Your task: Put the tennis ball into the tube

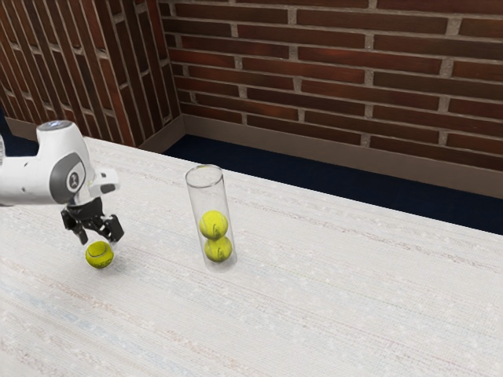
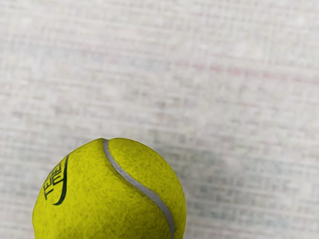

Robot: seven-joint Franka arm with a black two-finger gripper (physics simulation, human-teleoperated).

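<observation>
My gripper (image 1: 99,239) is open in the exterior view, its fingers spread just above the loose tennis ball (image 1: 100,255), which rests on the table. In the wrist view that yellow-green tennis ball (image 2: 112,194) is large, with a grey seam and dark lettering. A clear, open-topped tube (image 1: 206,188) stands upright toward the exterior view's right of the gripper. Inside it, one ball (image 1: 213,225) is stacked on another ball (image 1: 218,250) near the bottom.
The pale, woven-patterned table (image 1: 338,290) extends around the ball and tube. Beyond its far edge are a dark blue floor (image 1: 314,178) and a brick wall (image 1: 330,71).
</observation>
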